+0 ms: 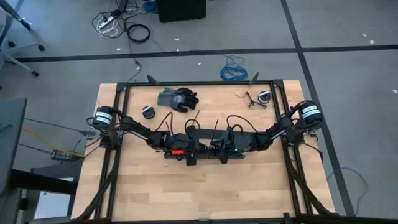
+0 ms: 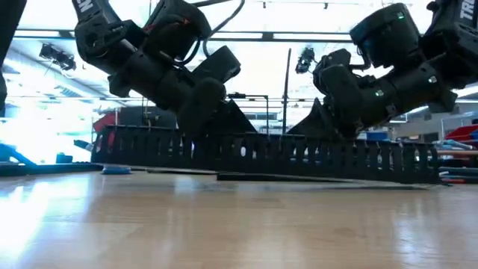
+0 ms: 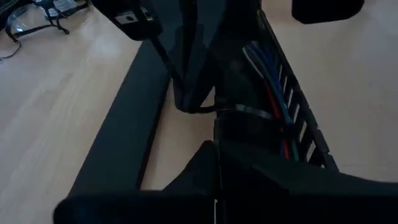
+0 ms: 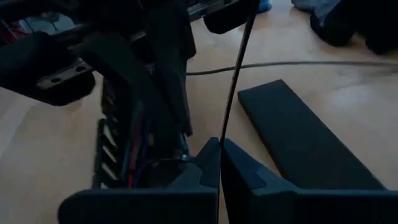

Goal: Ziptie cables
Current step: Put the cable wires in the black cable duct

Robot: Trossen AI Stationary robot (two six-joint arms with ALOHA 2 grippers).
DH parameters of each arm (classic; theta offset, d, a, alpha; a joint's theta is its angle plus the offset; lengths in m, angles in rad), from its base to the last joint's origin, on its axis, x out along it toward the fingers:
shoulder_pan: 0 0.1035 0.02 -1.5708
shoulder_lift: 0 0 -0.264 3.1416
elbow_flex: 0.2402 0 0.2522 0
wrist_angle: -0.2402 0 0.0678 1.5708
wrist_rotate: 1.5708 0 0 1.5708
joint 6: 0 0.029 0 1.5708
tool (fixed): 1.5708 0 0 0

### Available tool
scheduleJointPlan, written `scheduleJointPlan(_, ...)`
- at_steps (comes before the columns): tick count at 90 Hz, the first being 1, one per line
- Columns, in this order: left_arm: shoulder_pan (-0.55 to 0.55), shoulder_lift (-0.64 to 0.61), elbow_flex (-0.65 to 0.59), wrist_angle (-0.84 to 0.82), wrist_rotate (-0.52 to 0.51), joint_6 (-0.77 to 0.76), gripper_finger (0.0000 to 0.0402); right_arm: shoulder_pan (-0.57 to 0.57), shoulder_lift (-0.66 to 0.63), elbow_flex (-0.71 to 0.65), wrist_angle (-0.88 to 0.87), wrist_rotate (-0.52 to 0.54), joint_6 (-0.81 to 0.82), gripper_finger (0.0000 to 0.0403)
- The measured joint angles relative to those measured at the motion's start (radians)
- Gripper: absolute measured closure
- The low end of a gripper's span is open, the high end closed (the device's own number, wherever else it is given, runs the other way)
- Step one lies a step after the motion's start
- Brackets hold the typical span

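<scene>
Ideally, with right gripper (image 4: 219, 163) pinched shut on zip tie (image 4: 235, 81), pull straight, keeping cables (image 3: 273, 93) bundled; left gripper (image 3: 214, 163) state: cannot tell.

Grey floor (image 1: 348, 37) crossed by dark tape lines (image 1: 292, 31). Blue coiled cable (image 1: 234, 68) and power strip (image 1: 107, 21) lie on it beyond the wooden table (image 1: 186, 193). Bright ceiling lights (image 2: 261, 60) overhead.

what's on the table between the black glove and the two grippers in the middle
A flat black strip lies between the glove and the left gripper and right gripper.
</scene>
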Motion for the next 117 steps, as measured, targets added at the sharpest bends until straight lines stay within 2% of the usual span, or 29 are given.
scheduleJointPlan(21,0.0,0.0,-0.001,-0.007,0.02,-0.022,0.0401,-0.019,0.001,0.104,-0.196,-0.009,-0.054,0.0403)
scheduleJointPlan(62,0.019,0.0,0.0,-0.02,0.023,-0.024,0.0401,0.005,-0.001,0.107,-0.225,-0.002,-0.008,0.0403)
scheduleJointPlan(117,0.02,0.0,0.0,-0.006,0.043,-0.019,0.0401,0.006,0.0,0.107,-0.236,0.017,-0.064,0.0403)
